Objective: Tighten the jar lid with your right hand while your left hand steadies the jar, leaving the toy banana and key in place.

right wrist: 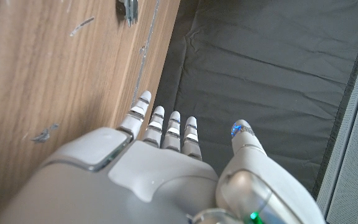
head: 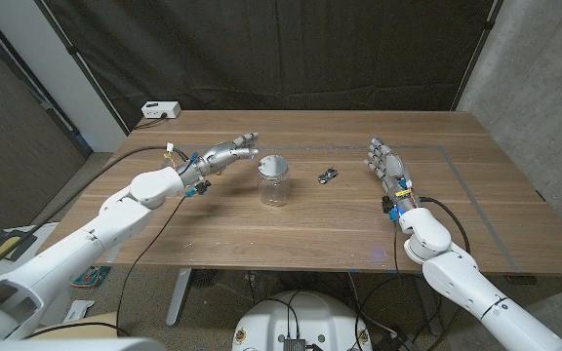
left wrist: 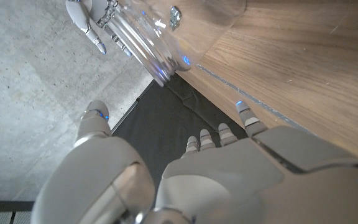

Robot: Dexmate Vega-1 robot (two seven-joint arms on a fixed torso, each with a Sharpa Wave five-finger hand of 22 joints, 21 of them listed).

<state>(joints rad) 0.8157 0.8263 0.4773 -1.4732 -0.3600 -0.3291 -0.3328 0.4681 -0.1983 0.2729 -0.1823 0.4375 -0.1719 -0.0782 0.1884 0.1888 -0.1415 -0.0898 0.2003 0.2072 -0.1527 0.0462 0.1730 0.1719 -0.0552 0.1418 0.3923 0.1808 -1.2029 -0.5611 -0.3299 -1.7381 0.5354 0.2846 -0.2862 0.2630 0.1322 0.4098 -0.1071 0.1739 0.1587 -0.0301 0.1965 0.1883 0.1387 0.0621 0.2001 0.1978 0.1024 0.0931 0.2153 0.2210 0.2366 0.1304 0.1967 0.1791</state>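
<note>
Reaching in from the near corners of the wooden table (head: pixel 359 229), both arms end in hands that hold nothing. Well above the right side of the tabletop, about midway between the near and far edges, the right hand (head: pixel 386 166) is held on its edge with its fingers straight and slightly apart; the right wrist view shows the same hand (right wrist: pixel 166 155) with the fingers (right wrist: pixel 174 127) side by side and the thumb set off from them, over the wood grain and against the dark curtain (right wrist: pixel 272 74) behind the table. Left of centre, the left hand (head: pixel 224 154) stretches toward the middle, fingers loosely spread and extended; it hovers well above the wood. Just beside its fingertips, but not touched by them, stands the clear jar (head: pixel 273 181), upright near the centre of the tabletop, with its silver lid (head: pixel 273 165) on top. In the left wrist view the jar (left wrist: pixel 148 46) appears beyond the spread fingers (left wrist: pixel 246 115) of the left hand (left wrist: pixel 229 174). Between the jar and the right hand, a small metal key (head: pixel 328 175) lies flat on the wood. At the far left corner sits a white box (head: pixel 159 110).
</note>
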